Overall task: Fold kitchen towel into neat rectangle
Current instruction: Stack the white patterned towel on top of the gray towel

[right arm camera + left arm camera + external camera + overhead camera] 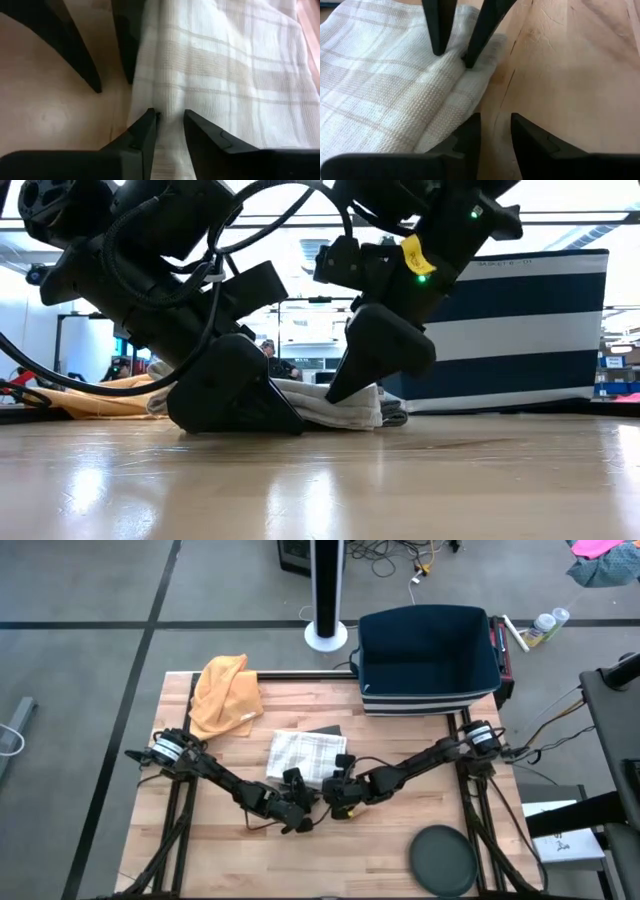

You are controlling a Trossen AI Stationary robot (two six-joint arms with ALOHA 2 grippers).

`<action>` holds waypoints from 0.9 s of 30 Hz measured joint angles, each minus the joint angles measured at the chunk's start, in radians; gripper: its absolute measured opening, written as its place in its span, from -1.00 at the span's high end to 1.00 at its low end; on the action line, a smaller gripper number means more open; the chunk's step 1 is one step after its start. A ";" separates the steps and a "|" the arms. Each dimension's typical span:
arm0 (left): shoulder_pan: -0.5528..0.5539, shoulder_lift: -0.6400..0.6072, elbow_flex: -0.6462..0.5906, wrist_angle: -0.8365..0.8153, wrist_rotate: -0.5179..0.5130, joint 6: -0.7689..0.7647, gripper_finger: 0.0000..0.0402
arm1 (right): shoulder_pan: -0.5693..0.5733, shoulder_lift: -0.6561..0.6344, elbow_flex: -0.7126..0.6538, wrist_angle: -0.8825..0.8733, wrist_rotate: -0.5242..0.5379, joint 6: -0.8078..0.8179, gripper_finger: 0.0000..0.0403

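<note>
Waffle-weave checked towel folded rectangular on wood table; grippers alongside.

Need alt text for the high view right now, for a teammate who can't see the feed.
Seen from above, both grippers, left gripper and right gripper, meet at the near edge of a folded white checked kitchen towel mid-table. An orange cloth lies crumpled at the far left, a navy striped bin at the far right, a dark round disc near the front right.
</note>
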 joint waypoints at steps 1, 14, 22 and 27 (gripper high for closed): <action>0.001 0.000 0.000 0.000 0.000 0.000 0.53 | 0.000 0.000 0.000 0.000 0.000 0.000 0.57; 0.019 0.000 0.000 0.003 -0.005 0.003 0.51 | -0.008 -0.002 0.035 -0.014 -0.002 -0.049 0.97; 0.026 0.000 0.000 0.003 -0.007 0.001 0.53 | -0.006 -0.003 0.068 -0.067 -0.106 -0.014 0.99; 0.027 0.000 0.000 0.003 -0.007 0.001 0.56 | -0.005 -0.001 0.064 -0.085 -0.136 0.005 0.99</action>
